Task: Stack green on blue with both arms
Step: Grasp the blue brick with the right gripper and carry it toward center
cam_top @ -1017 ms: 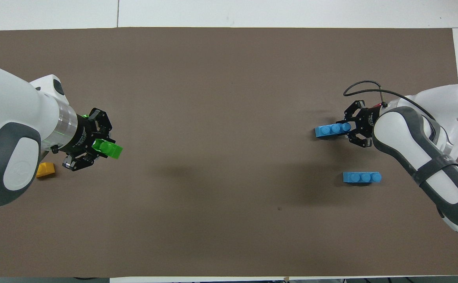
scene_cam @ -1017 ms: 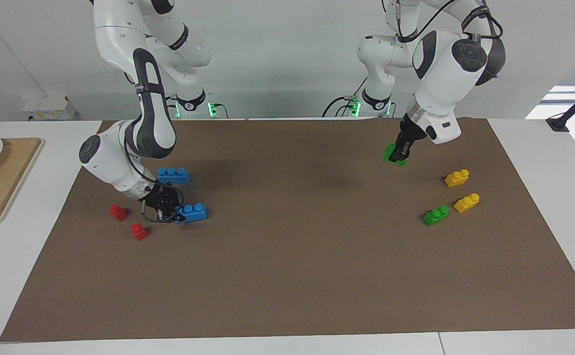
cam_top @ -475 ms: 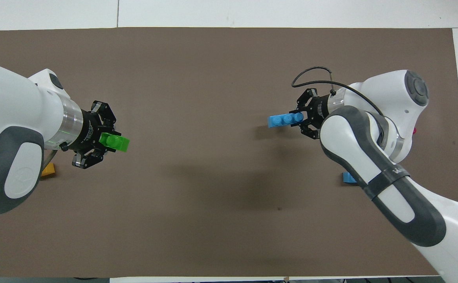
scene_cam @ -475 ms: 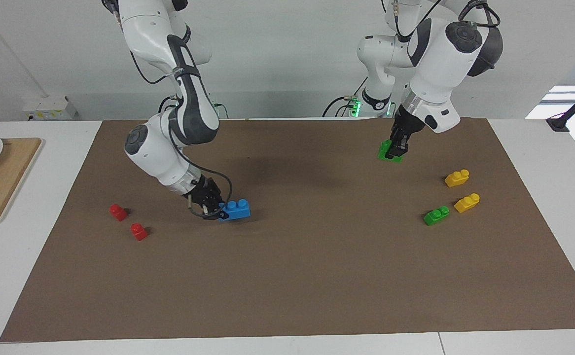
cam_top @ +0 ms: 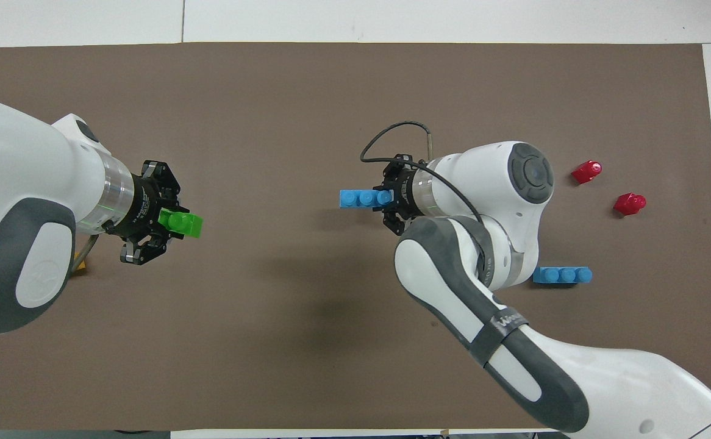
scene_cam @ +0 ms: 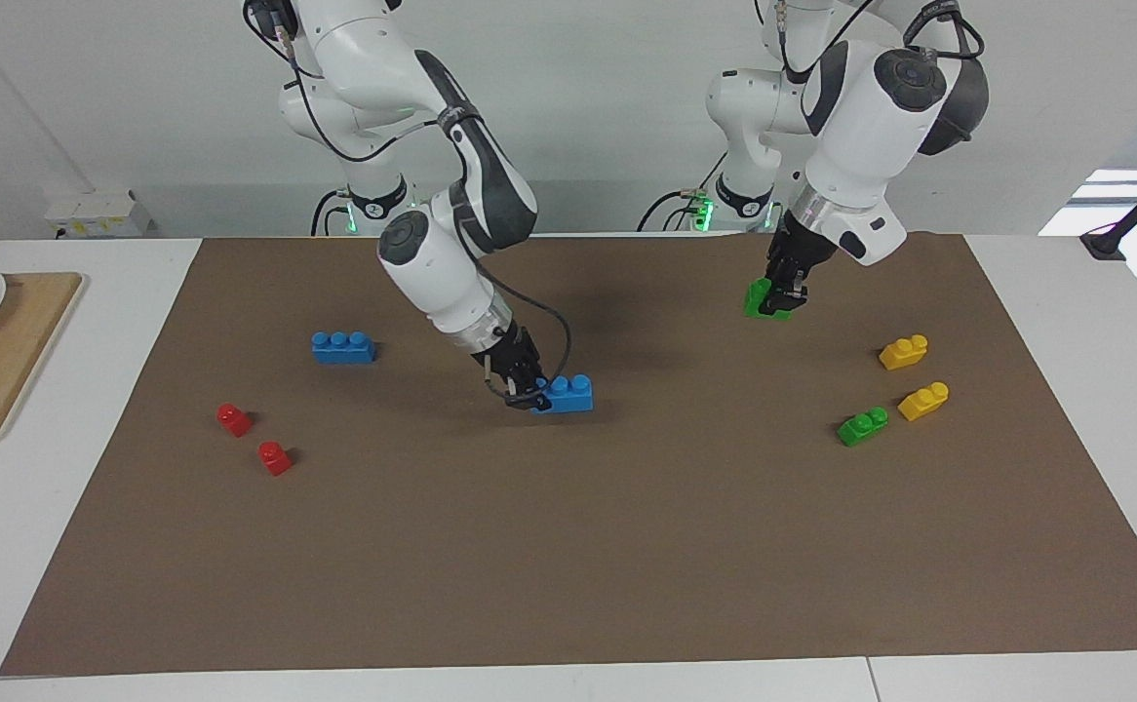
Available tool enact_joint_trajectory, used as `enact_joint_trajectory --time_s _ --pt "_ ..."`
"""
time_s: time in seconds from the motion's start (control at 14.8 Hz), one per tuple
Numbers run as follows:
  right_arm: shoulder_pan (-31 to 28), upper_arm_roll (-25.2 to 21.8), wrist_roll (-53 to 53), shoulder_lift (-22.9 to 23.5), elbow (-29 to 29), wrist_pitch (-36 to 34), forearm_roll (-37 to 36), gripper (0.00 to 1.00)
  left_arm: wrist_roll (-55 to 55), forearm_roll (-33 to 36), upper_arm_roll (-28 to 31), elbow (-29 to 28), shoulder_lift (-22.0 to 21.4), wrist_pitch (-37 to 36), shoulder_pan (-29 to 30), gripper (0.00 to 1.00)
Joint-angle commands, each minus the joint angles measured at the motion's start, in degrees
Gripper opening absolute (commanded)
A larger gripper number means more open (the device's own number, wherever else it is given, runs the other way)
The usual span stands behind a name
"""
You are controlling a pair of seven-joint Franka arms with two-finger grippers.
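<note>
My right gripper (scene_cam: 530,386) is shut on one end of a blue three-stud brick (scene_cam: 566,394) and holds it low over the middle of the brown mat (scene_cam: 568,565); it also shows in the overhead view (cam_top: 363,198). My left gripper (scene_cam: 779,296) is shut on a green two-stud brick (scene_cam: 759,298) and holds it above the mat toward the left arm's end; the overhead view shows this brick (cam_top: 183,224) too. A second blue brick (scene_cam: 342,347) lies toward the right arm's end. A second green brick (scene_cam: 862,426) lies toward the left arm's end.
Two yellow bricks (scene_cam: 903,352) (scene_cam: 922,401) lie beside the loose green one. Two small red bricks (scene_cam: 233,419) (scene_cam: 274,457) lie toward the right arm's end. A wooden board (scene_cam: 3,361) with a plate stands off the mat past the red bricks.
My right gripper has carried the blue brick from beside the red bricks to the mat's middle. My left gripper has lifted slightly with the green brick and shifted a little toward the middle.
</note>
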Motion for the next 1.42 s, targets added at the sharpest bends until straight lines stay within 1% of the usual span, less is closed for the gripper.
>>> enact_joint_trajectory --time_s 0.0,0.2,0.34,0.47,0.81,1.15,1.36 --pt "3.02 -0.41 5.33 2.03 1.16 2.40 -1.51 0.00 -1.73 -0.83 0.58 -3.46 -2.03 2.60 -0.47 0.00" --pt "3.82 -0.24 8.07 3.88 1.16 3.72 -5.99 0.00 -1.73 -0.83 0.58 -4.16 -1.86 3.49 0.23 0.00" --pt "4.60 -0.24 8.34 4.50 1.16 3.82 -6.00 0.00 -3.04 -0.83 0.58 -6.00 -1.33 6.37 -0.46 0.00" --pt "4.79 -0.24 8.51 4.76 0.90 4.95 -6.00 0.00 -7.07 -0.83 0.49 -6.98 -0.89 9.01 -1.69 0.00" --pt "6.10 -0.24 9.74 5.91 0.37 8.38 -5.82 0.00 -13.15 -0.65 0.49 -6.54 0.69 10.87 -2.75 0.00" --pt "6.10 -0.24 9.74 5.91 -0.68 9.09 -5.82 0.00 -19.12 -0.21 0.49 -6.10 1.92 12.62 -6.35 0.00" --pt "6.10 -0.15 9.66 6.26 -1.91 11.20 -5.82 0.00 -21.15 -0.21 0.58 -6.01 3.24 13.59 -7.76 0.00"
